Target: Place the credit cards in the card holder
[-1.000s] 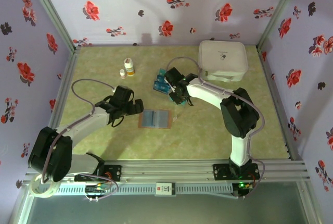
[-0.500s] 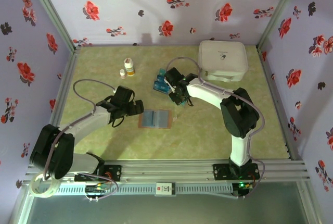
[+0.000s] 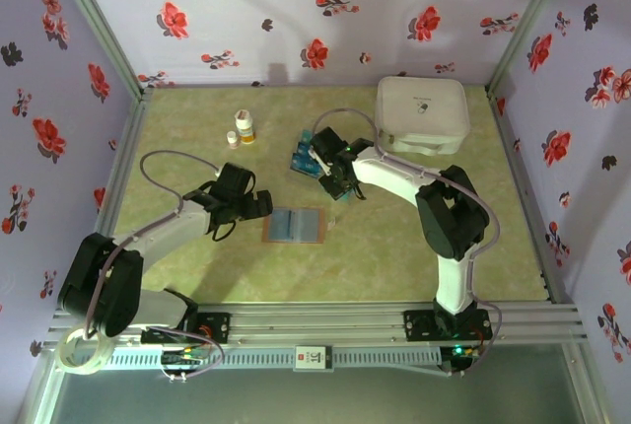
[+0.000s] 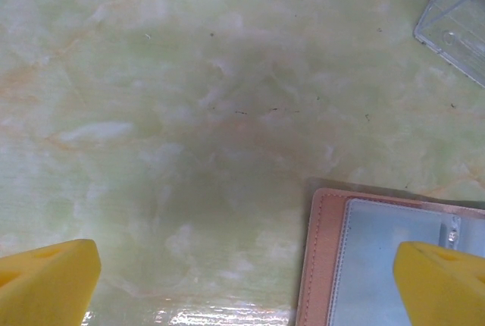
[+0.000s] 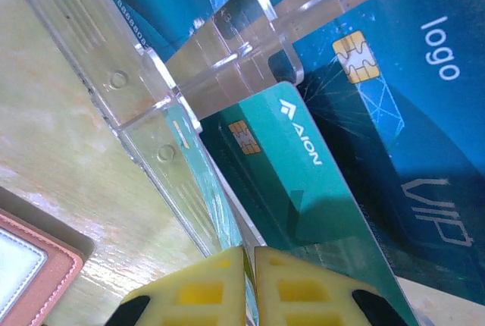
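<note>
One credit card point(image 5: 303, 182) pinched by right fingers point(image 5: 197, 288); left fingers point(image 4: 45, 277) apart near card holder point(image 4: 322, 265).

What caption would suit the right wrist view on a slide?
Right gripper shut on a teal card beside a clear plastic tray.
</note>
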Controlling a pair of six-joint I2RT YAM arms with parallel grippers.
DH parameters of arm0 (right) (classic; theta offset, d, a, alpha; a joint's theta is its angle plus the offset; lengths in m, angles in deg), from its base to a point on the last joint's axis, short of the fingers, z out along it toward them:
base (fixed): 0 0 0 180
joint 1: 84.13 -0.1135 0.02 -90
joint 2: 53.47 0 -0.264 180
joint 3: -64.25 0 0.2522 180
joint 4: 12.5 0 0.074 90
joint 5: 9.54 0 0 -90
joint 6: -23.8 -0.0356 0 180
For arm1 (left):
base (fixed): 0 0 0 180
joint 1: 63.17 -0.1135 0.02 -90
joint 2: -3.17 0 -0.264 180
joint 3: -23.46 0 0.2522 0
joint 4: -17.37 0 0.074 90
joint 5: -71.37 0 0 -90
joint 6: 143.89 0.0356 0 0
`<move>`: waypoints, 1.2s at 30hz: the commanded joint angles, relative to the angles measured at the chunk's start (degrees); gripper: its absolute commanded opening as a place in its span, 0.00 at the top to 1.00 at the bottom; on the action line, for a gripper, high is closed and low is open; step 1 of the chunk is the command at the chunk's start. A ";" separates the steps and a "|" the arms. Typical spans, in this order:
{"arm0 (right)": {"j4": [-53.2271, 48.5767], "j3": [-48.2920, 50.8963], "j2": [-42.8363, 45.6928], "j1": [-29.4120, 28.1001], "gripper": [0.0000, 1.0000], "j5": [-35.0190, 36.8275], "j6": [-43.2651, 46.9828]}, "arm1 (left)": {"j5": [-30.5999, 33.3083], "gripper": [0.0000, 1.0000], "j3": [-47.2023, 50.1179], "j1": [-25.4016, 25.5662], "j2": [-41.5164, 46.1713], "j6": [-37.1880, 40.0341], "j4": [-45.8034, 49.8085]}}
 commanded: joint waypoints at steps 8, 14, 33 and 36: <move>-2.20 -2.99 1.92 0.17 1.00 1.09 6.13 | -0.80 0.00 -1.09 -0.63 -1.25 0.56 0.47; -3.56 -3.92 5.77 -0.31 1.00 0.37 5.83 | -0.76 0.00 -1.90 -0.71 -1.76 1.14 1.58; 36.90 28.14 30.39 -2.35 1.00 -21.22 -33.45 | -1.19 0.00 -1.76 2.32 -1.87 5.69 4.59; 46.17 34.36 31.15 -3.86 1.00 -21.03 -39.79 | 0.42 0.00 -1.05 4.12 -1.61 5.82 4.04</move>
